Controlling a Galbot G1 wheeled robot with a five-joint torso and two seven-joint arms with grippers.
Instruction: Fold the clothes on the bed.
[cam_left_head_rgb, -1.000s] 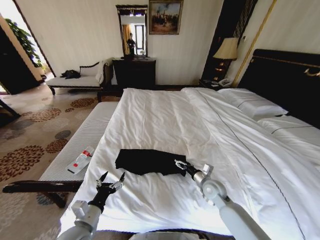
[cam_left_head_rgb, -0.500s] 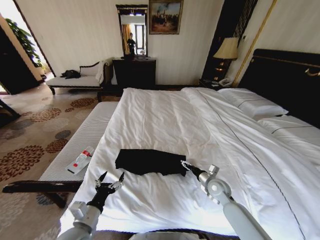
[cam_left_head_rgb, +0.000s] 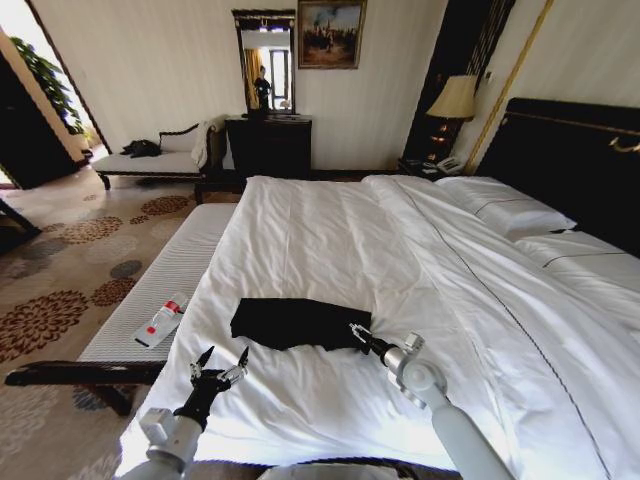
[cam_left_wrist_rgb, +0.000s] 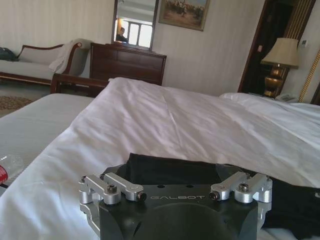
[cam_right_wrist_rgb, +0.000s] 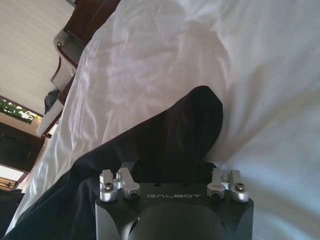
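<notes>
I see a large double bed (cam_left_head_rgb: 330, 240) with white duvet, dark headboard. On it: two white pillows (cam_left_head_rgb: 510, 212) by the headboard. Near the foot lies a folded black cotton T-shirt (cam_left_head_rgb: 295, 322).

"GALBOT" on left gripper (cam_left_wrist_rgb: 176, 197) body, right gripper (cam_right_wrist_rgb: 174, 196) body

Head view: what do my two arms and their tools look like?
Both arms are pale grey tubes with round silver joint housings. The left tool has slim dark fingers on a black wrist. The right tool is silver and black. The wrist views show black bodies marked GALBOT, with silver linkages and screws.
</notes>
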